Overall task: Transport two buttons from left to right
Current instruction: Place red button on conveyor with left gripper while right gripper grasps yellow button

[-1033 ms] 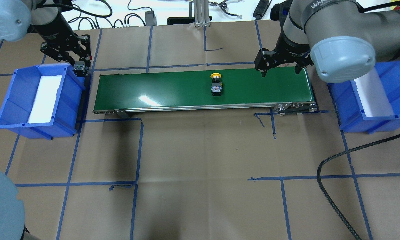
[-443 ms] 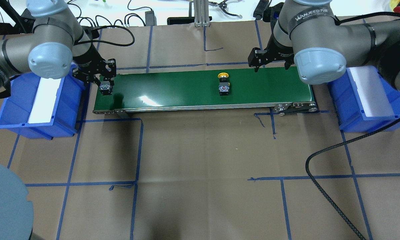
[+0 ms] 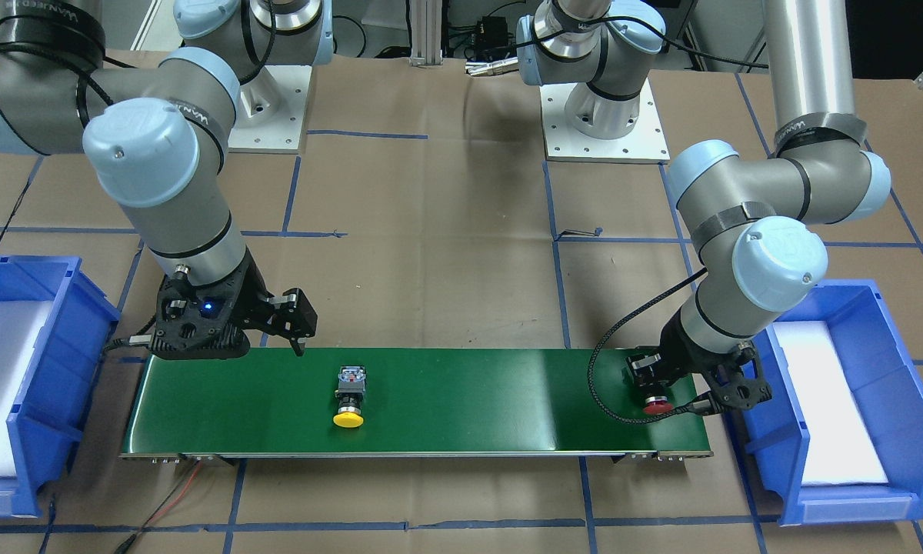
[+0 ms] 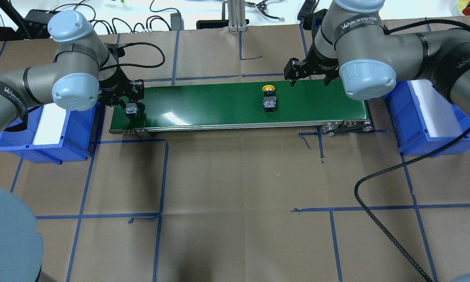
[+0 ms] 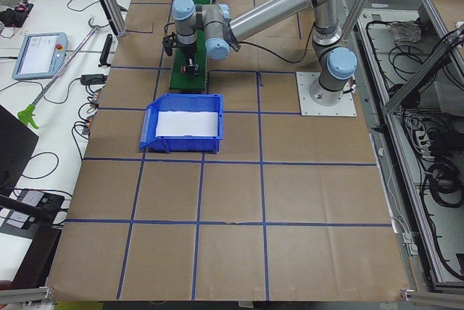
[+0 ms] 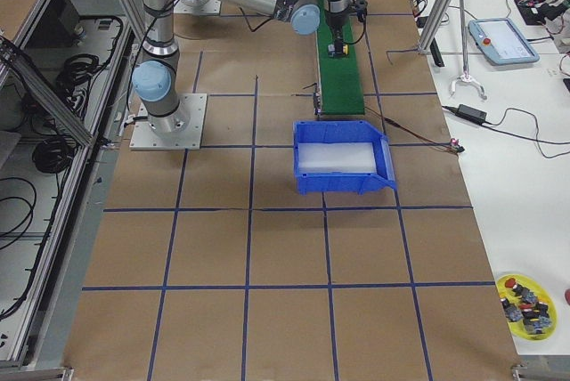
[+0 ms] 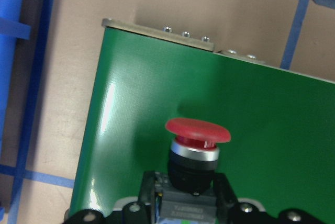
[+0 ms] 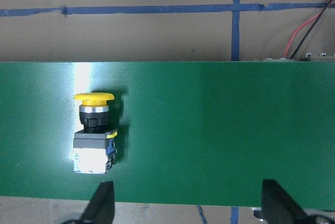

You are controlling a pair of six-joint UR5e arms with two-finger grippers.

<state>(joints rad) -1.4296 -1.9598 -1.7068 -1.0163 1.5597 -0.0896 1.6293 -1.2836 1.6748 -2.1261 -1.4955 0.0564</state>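
Observation:
The red button (image 7: 198,131) has a black-grey body clamped between my left gripper's fingers (image 7: 148,195). My left gripper (image 4: 131,106) is shut on it low over the left end of the green conveyor belt (image 4: 219,102); both also show in the front view, gripper (image 3: 656,382) and red cap (image 3: 656,406). The yellow button (image 4: 268,100) lies on its side mid-belt, right of centre, cap toward the far edge; it also shows in the right wrist view (image 8: 94,130) and the front view (image 3: 350,396). My right gripper (image 4: 309,78) is open and empty, above the belt's far edge just right of the yellow button.
A blue bin (image 4: 78,129) with a white pad stands off the belt's left end, and another blue bin (image 4: 411,129) off its right end. A black corrugated cable (image 4: 376,219) loops over the table at front right. Cables and tools lie beyond the far edge.
My left gripper carried the red button right, from the left bin's corner to over the belt's left end. The yellow button moved right along the belt. My right gripper shifted left.

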